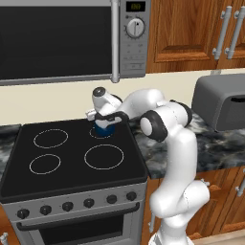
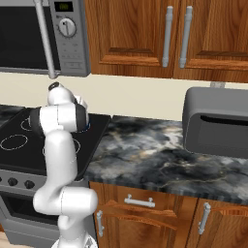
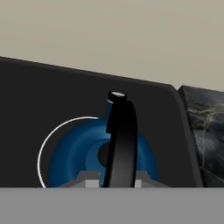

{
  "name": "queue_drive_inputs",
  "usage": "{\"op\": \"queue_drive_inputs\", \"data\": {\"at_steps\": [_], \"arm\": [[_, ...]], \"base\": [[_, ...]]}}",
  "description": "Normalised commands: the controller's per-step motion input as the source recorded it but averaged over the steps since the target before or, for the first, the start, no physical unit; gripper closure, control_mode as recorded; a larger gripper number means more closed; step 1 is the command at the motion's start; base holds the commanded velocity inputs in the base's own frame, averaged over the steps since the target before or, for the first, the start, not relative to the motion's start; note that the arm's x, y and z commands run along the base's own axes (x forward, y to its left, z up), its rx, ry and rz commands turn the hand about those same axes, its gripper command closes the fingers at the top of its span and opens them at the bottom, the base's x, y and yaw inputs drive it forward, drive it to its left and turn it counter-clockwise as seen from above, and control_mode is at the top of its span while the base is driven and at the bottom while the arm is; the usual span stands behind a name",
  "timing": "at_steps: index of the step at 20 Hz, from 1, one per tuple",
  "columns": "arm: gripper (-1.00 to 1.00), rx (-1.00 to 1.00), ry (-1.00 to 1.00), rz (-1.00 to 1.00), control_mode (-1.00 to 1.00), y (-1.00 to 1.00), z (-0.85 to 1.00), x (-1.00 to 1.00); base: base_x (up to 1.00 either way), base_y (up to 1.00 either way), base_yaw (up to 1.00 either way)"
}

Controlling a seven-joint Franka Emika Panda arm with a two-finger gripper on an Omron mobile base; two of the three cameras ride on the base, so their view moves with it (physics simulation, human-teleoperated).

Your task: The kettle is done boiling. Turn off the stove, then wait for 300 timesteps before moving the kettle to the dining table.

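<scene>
The small dark-blue kettle (image 1: pixel 104 128) stands on the back right burner of the black glass stove (image 1: pixel 72 167). My gripper (image 1: pixel 106 117) reaches down over it from the right. In the hand view the kettle (image 3: pixel 74 153) lies just below the hand, and its thin black handle (image 3: pixel 122 140) rises between the two fingertips (image 3: pixel 91 182). My gripper (image 3: pixel 117 182) is shut on that handle. All the burner rings look white, none glows red. The dining table is out of view.
A row of dark knobs (image 1: pixel 78 205) runs along the stove's steel front. A steel microwave (image 1: pixel 72 38) hangs above the stove. A grey toaster oven (image 1: pixel 222 100) sits on the marbled counter (image 2: pixel 160 155) to the right, under wood cabinets (image 2: pixel 160 34).
</scene>
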Motion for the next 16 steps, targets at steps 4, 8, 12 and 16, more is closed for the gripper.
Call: {"op": "queue_drive_inputs", "data": {"at_steps": [4, 8, 12, 16], "arm": [[1.00, 0.00, 0.00, 0.00, -1.00, 0.00, -0.01, -0.16], [1.00, 0.00, -0.07, -0.01, -1.00, 0.00, 0.01, -0.38], [1.00, 0.00, -0.14, -0.03, -1.00, 0.00, 0.15, -0.49], [1.00, 0.02, -0.18, -0.02, -1.00, -0.02, 0.35, -0.52]], "base": [[0.00, 0.00, 0.00], [0.00, 0.00, 0.00], [0.00, 0.00, 0.00], [0.00, 0.00, 0.00]]}}
